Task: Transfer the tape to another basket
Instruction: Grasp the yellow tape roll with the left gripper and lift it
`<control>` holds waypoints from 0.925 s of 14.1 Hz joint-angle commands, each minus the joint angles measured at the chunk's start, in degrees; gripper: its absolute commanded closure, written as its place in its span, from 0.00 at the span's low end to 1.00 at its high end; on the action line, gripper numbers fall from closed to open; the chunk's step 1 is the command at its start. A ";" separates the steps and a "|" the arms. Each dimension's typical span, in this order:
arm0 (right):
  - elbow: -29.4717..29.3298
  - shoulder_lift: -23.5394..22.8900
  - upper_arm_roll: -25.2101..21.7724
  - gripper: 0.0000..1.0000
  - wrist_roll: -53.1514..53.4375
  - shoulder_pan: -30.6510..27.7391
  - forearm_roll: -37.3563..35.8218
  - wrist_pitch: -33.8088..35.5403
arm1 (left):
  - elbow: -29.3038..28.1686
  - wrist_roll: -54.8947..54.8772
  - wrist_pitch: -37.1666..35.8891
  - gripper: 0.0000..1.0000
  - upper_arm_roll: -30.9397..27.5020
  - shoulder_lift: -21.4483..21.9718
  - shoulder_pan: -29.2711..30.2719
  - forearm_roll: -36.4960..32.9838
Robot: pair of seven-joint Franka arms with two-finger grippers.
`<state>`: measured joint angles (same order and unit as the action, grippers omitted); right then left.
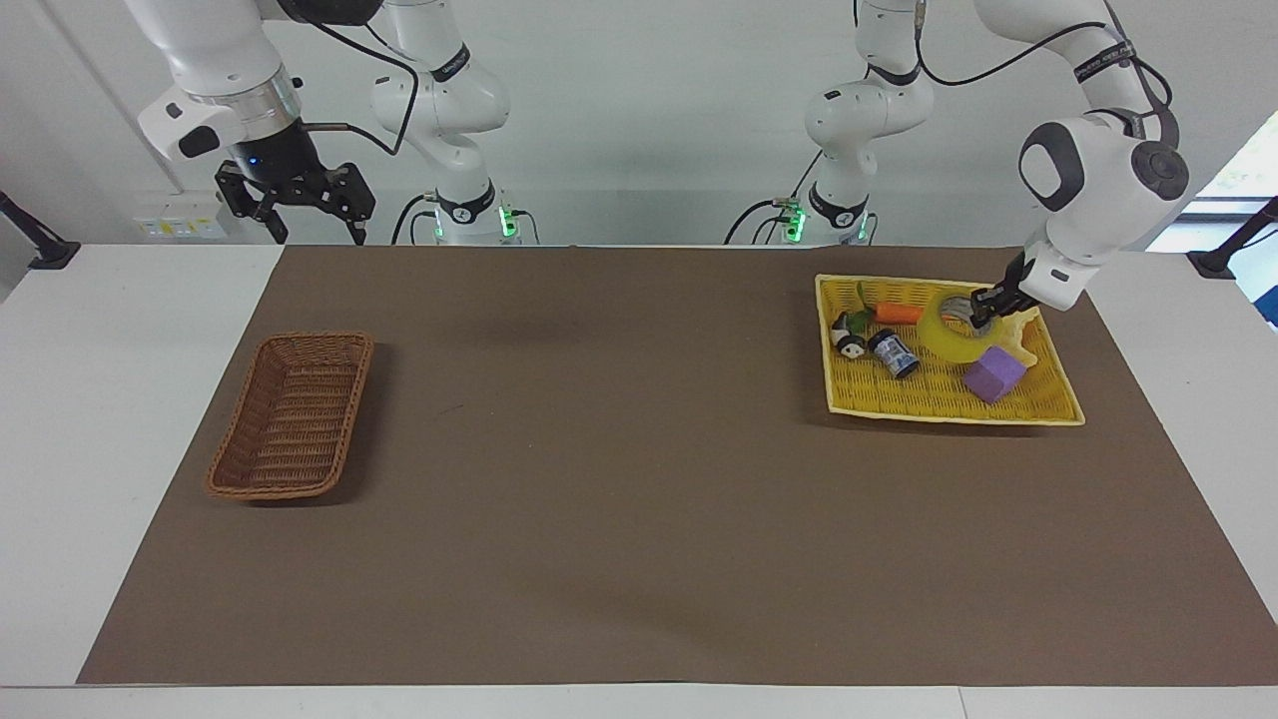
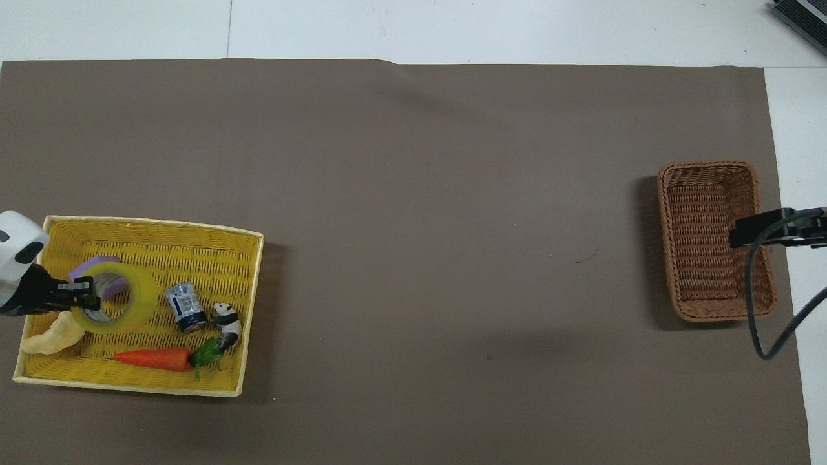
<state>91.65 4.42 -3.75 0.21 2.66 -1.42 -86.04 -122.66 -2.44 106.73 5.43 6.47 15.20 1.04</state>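
A: Worktop (image 1: 639, 699), white, with a big brown mat (image 1: 639, 499) over most of it. Containers?

B: Two. Yellow tray (image 1: 949, 404) at the left arm's end, wide and shallow. Dark brown wicker basket (image 1: 290, 414) at the right arm's end, narrow and deep, nothing in it. Well apart from each other.

A: Tray contents, big to small?

B: Tape (image 1: 954, 335), lifted and tilted above the tray floor, not resting flat. Purple cube (image 1: 993, 374) just beside it, farther from the robots. Orange carrot (image 1: 896, 314) with green leaves along the tray's edge nearest the robots. Pale yellow dumpling-shaped piece (image 2: 52, 334) in the tray's corner by the left arm. Small blue can (image 2: 186, 307) lying on its side, panda figure (image 2: 227, 318) just beside it.

A: Anything between tray and basket?

B: Bare mat only. A black cable and bracket (image 2: 775, 232) overlap the basket in the overhead view.

A: Left arm?

B: Bent over the tray, wrist angled down. Left gripper (image 1: 988, 305) clamped on the tape's wall, one finger inside the ring and one outside.

A: Right arm?

B: Waiting, raised above the wicker basket. Right gripper (image 1: 300, 215) points down, fingers spread apart, holding nothing.
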 commanded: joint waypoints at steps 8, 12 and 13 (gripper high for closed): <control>0.20 0.68 0.33 0.00 -1.26 -0.64 0.72 0.61 | 23.87 17.97 -11.90 1.00 0.28 -11.48 -12.97 5.28; 0.20 0.68 0.33 0.00 -1.26 -0.64 0.63 0.61 | 23.17 25.73 -7.42 1.00 0.37 -11.39 -22.11 12.05; 0.20 0.68 0.33 0.00 -1.26 -0.72 0.72 0.61 | 23.08 26.08 -7.15 1.00 0.37 -11.30 -24.40 13.10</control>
<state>91.65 4.42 -3.75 0.21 2.66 -1.42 -86.04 -100.66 21.61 98.74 6.83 -4.49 -4.96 11.77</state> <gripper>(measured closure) 0.000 0.771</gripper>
